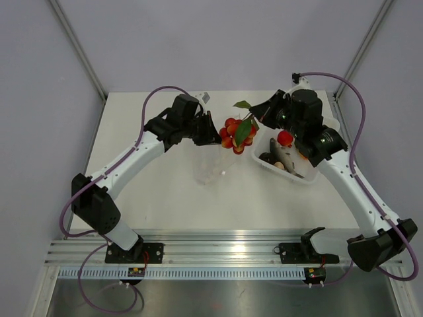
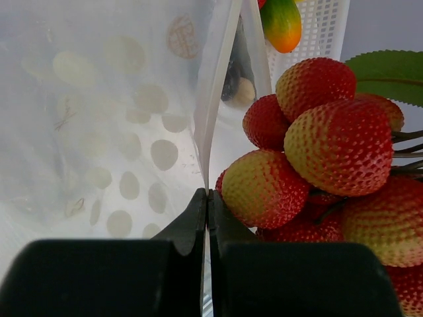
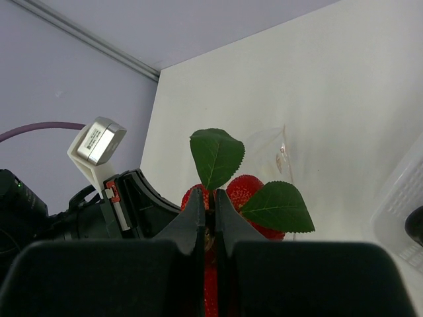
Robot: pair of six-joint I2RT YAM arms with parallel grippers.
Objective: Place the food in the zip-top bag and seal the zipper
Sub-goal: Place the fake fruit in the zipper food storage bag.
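The zip-top bag (image 1: 210,165) is a clear pouch with pale dots, standing at the table's middle. My left gripper (image 1: 213,129) is shut on its mouth edge and holds it up. In the left wrist view the gripper (image 2: 209,195) pinches the pale zipper strip (image 2: 215,86), with the dotted bag wall (image 2: 119,132) to its left. My right gripper (image 1: 254,116) is shut on the stem of a bunch of red bumpy toy fruits (image 1: 236,135) with green leaves, hanging just right of the bag's mouth. In the right wrist view the gripper (image 3: 211,198) grips the stem below the leaves (image 3: 217,155).
A white rectangular tub (image 1: 310,177) stands under the right arm and holds a red piece (image 1: 285,137) and other food. It shows in the left wrist view (image 2: 317,33) with an orange-green piece (image 2: 281,23). The walls close in at the back.
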